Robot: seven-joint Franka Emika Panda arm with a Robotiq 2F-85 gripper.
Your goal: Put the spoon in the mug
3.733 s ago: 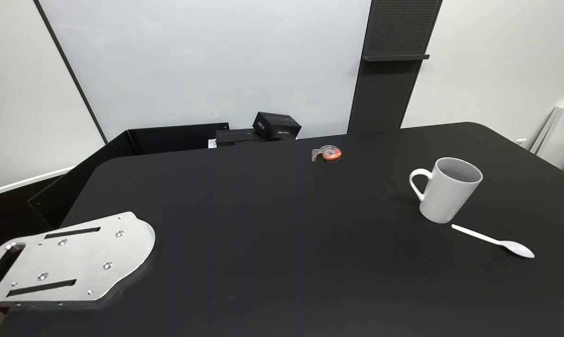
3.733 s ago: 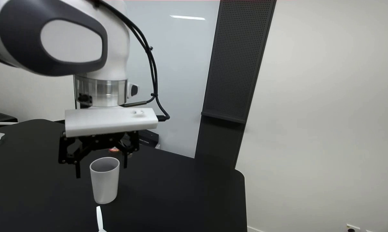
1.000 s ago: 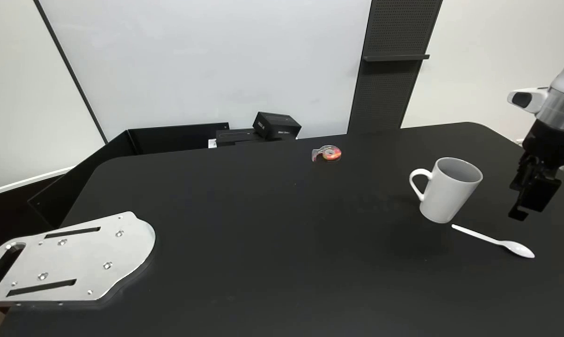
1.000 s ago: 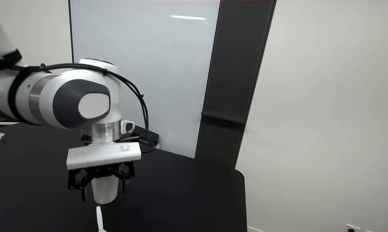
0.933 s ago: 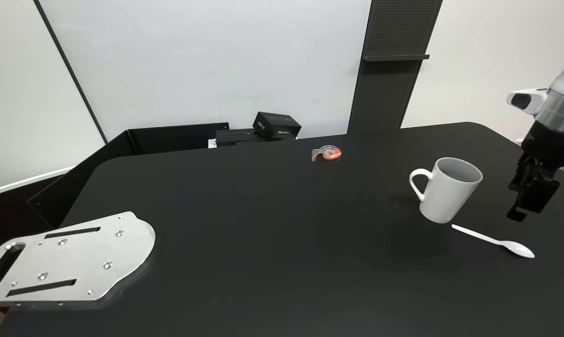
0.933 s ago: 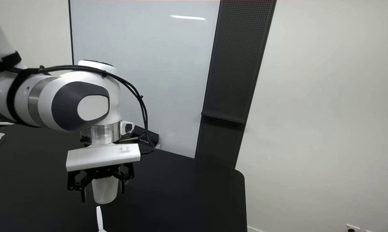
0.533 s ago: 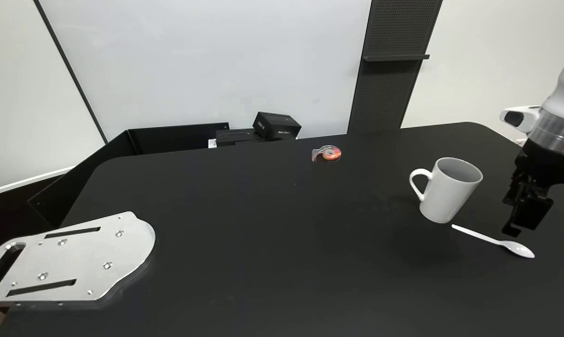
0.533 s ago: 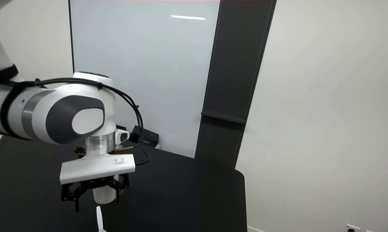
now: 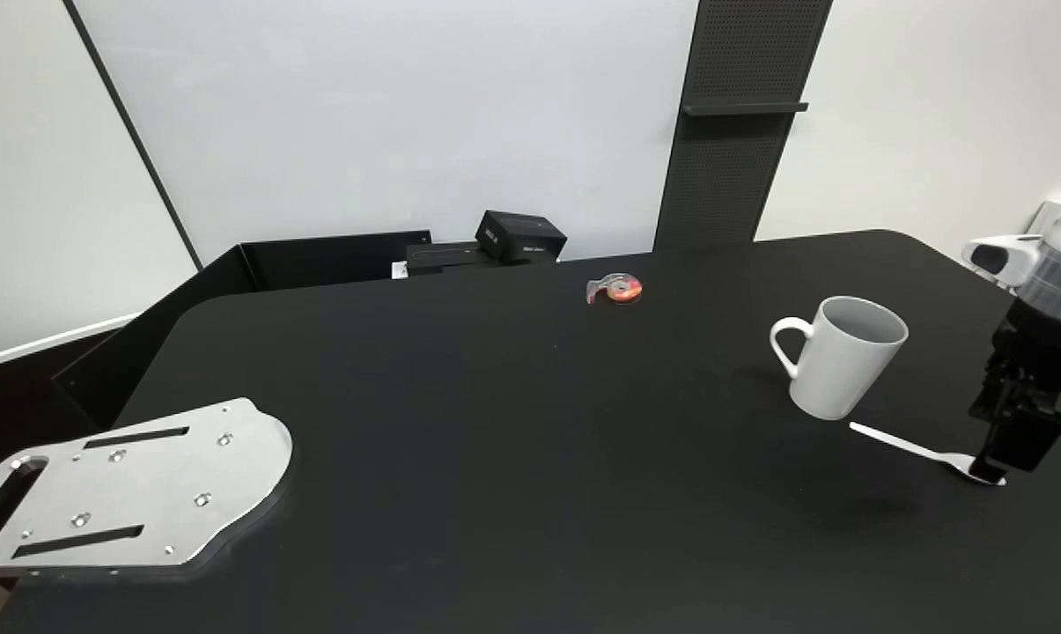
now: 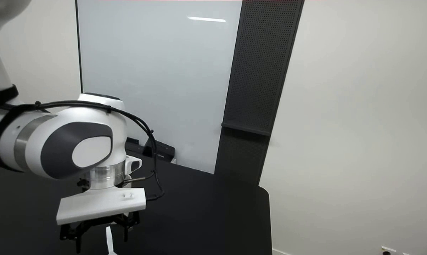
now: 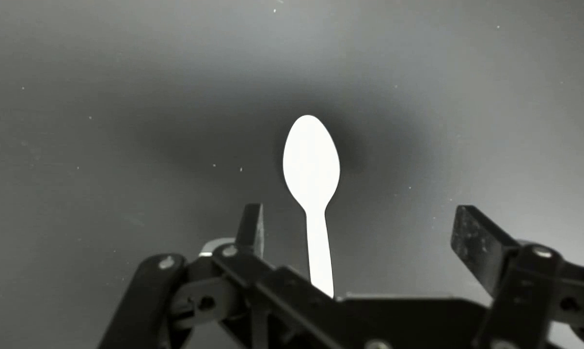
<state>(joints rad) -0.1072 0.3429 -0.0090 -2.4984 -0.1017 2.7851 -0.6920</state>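
Observation:
The white spoon (image 9: 895,440) lies flat on the black table, its handle end close to the mug's base. The white mug (image 9: 838,361) stands upright, its loop handle facing away from the arm; in an exterior view my arm hides nearly all of it. My gripper (image 9: 1005,462) is open and low over the spoon's bowl end. In an exterior view the fingers of the gripper (image 10: 102,244) are on either side of the spoon (image 10: 109,239). In the wrist view the spoon (image 11: 312,165) runs between the open fingers (image 11: 357,213), nearer the left finger; the gripper hides its handle end.
A small red tape dispenser (image 9: 620,289) lies near the table's far edge. A silver metal plate (image 9: 156,484) lies at the table's left in an exterior view. Black boxes (image 9: 519,238) stand behind the black table (image 9: 495,440).
My gripper has come down and towards the spoon's bowl end, after entering an exterior view from the right. It stays open. The spoon and mug have not moved.

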